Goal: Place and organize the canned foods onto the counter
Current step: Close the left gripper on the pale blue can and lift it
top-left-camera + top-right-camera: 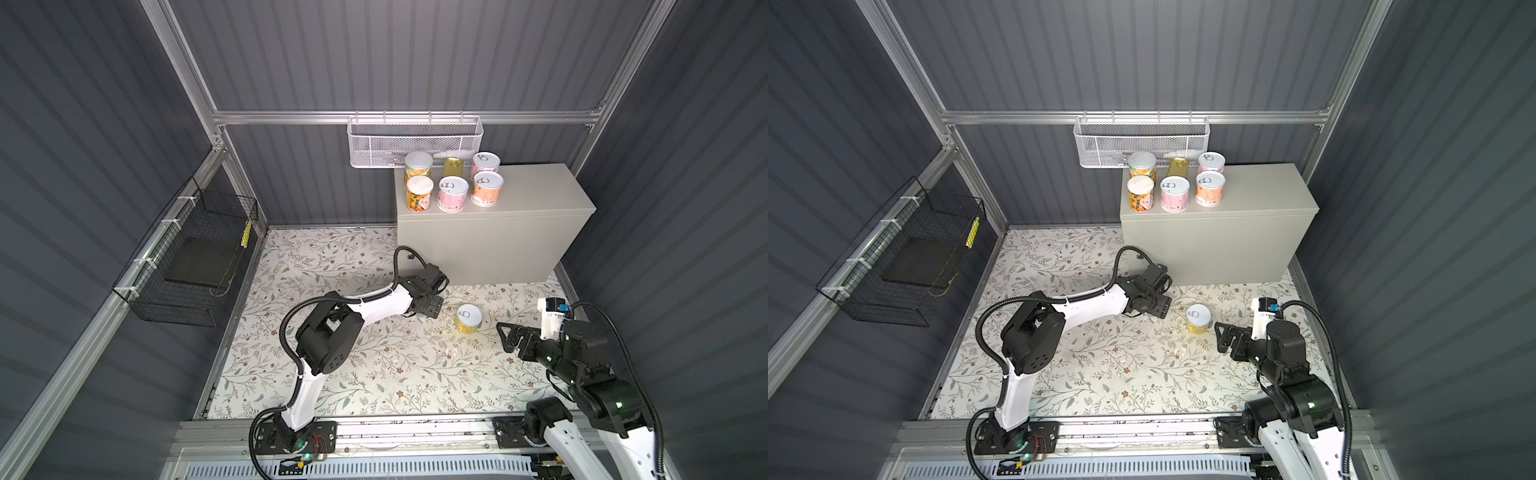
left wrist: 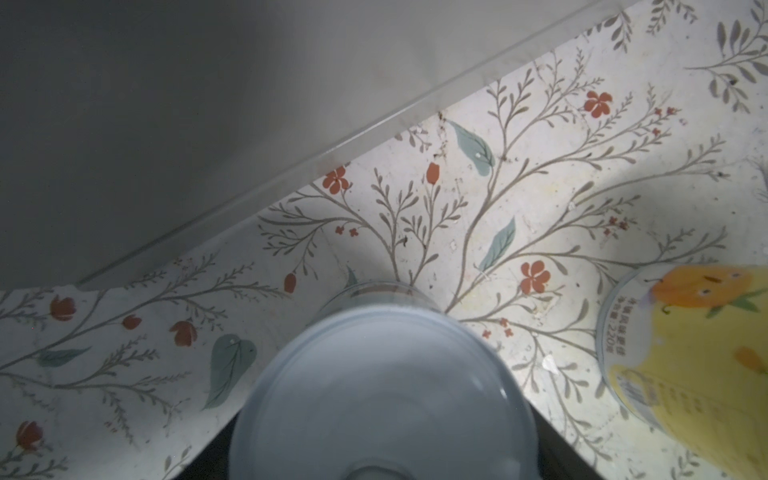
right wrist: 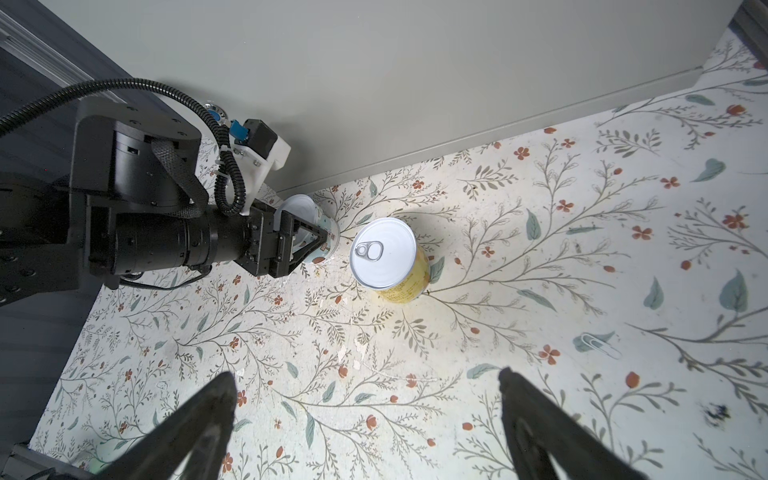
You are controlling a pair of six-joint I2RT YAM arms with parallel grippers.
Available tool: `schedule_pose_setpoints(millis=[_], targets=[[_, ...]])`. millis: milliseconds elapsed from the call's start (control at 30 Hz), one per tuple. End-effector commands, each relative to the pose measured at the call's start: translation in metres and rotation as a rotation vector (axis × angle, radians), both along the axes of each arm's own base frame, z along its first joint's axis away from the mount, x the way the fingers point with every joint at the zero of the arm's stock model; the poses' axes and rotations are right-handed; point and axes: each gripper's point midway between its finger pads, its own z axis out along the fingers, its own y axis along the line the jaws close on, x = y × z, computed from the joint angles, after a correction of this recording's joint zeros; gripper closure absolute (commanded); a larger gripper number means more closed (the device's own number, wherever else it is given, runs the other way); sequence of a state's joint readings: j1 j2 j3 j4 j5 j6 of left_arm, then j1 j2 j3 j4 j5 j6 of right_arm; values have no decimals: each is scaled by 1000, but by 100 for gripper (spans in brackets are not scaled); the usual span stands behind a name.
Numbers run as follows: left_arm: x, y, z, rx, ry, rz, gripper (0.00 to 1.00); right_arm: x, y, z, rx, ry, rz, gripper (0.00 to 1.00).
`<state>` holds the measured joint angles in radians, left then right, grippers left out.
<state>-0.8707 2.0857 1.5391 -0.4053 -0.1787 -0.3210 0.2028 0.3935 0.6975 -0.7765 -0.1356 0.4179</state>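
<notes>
Six of the canned foods stand on the counter [image 1: 540,187] at its left end: three orange cans [image 1: 419,193], two pink cans [image 1: 452,193] and a gold tin [image 1: 453,166]. A yellow can [image 1: 469,318] [image 3: 388,253] stands upright on the floral floor. Just left of it my left gripper [image 1: 430,307] [image 3: 307,241] is shut on a blue-grey can [image 2: 382,395] [image 3: 309,216], a finger on each side; from the top views that can is almost hidden. My right gripper [image 1: 505,336] [image 3: 365,399] stands open and empty, to the right of the yellow can.
The counter's grey front, with its blue lock [image 3: 214,106], rises right behind both floor cans. A white mesh basket [image 1: 415,141] hangs on the back wall and a black wire basket [image 1: 187,257] on the left wall. A paper clip [image 3: 600,345] lies on the mat.
</notes>
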Motion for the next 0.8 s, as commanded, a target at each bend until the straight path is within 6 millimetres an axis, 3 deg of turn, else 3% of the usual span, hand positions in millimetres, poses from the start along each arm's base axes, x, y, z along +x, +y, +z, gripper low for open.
schedule_pose_setpoints(millis=[0,200,500,533,767], targets=[[-5,3,24,-35,-19,-21,40,-2,10,5,12,-26,67,1],[-15,6,40,-70,-8,-41,44,-10,16,21,37,-137,116,1],[-30,14,69,-134,-2,-42,45,-6,21,20,32,-103,143,1],[-36,22,55,-108,18,-36,45,-5,20,18,35,-98,135,1],[-39,30,54,-115,40,-22,46,2,21,10,23,-55,120,1]])
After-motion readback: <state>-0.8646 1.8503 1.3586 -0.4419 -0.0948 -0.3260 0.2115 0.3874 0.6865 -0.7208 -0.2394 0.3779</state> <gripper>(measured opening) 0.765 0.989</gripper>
